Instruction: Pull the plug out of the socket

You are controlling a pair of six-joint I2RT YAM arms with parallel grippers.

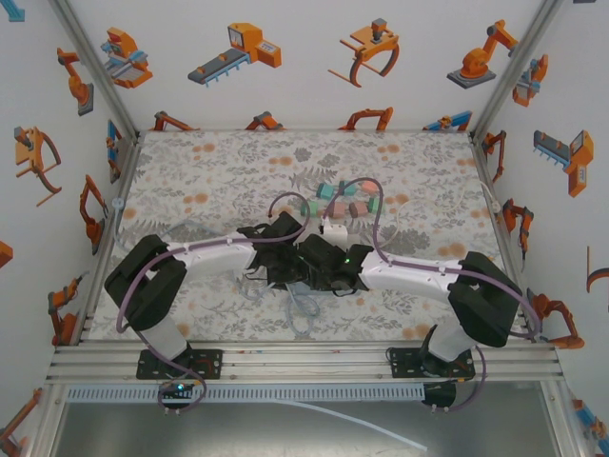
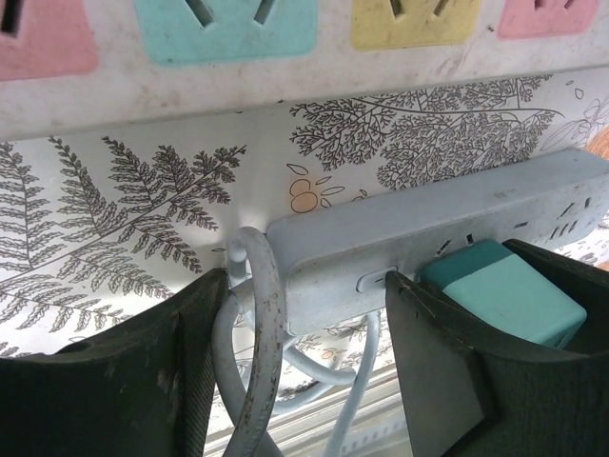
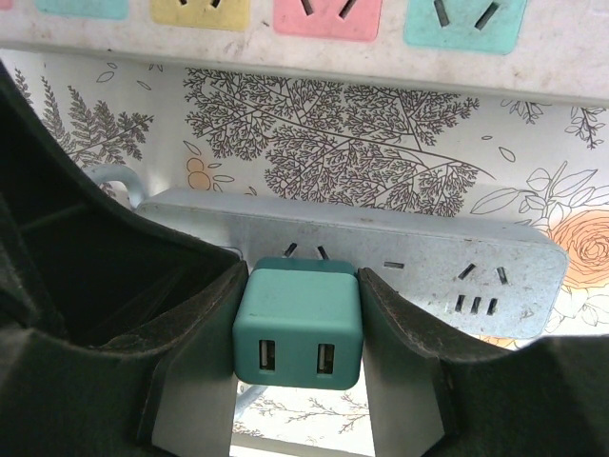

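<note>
A teal two-port USB plug [image 3: 298,328] sits in a white power strip [image 3: 428,248] near its left end. Two empty slots of the strip show just beside the plug. My right gripper [image 3: 300,290] is shut on the plug, one finger pressed on each side. The left wrist view shows the strip's cable end [image 2: 333,257] between the fingers of my left gripper [image 2: 304,305], which is shut on it with the white cable [image 2: 262,314] looped against the left finger. The plug [image 2: 504,295] shows at that view's right. From above, both grippers [image 1: 319,255] meet at the strip [image 1: 335,228] mid-table.
A second strip with pastel pink, teal and yellow outlets [image 1: 347,198] lies just beyond the white one [image 3: 324,14]. Loose white cable loops [image 1: 300,309] lie toward the near edge. Walls enclose the floral table on three sides.
</note>
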